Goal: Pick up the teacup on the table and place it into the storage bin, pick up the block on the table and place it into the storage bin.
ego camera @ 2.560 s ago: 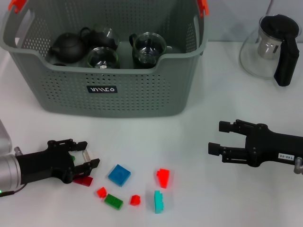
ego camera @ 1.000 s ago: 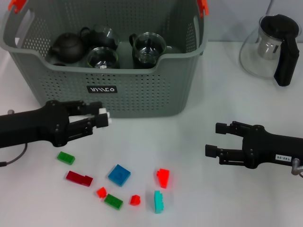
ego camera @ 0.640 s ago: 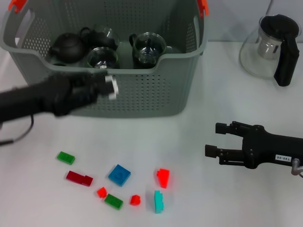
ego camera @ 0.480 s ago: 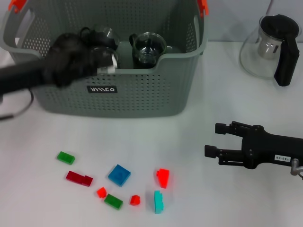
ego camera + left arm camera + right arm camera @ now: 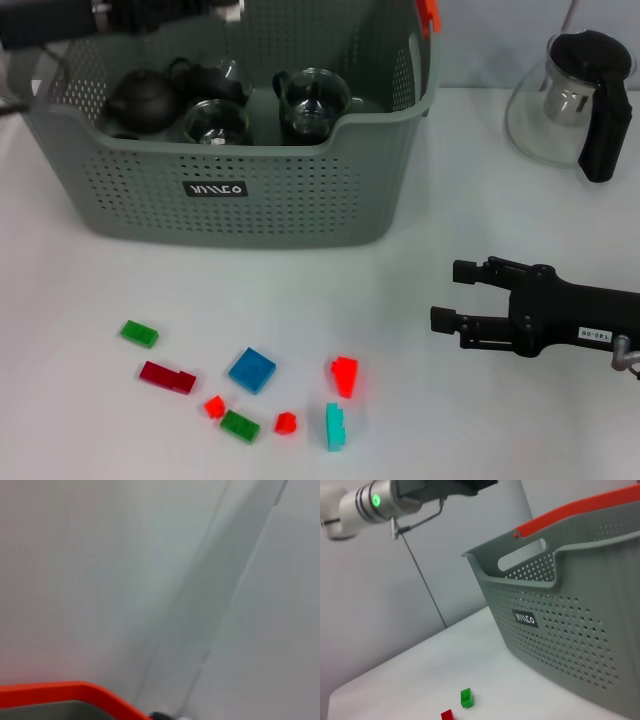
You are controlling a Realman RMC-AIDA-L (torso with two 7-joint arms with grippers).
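1. My left end effector [image 5: 215,10] is high over the bin [image 5: 250,200], at its back rim. It's partly closed, carrying a block.
2. Judging by that spot, this is the drop step.
3. My right end effector [image 5: 450,297] is parked low over the table [image 5: 420,400], jaws apart, empty.
4. Teaware sits in the bin; loose blocks [image 5: 251,369] lie on the table in front of it.

Bright even light, blurred left-wrist view

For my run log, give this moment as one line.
left gripper: above storage bin | right gripper: open, empty, low over table | blocks: on table
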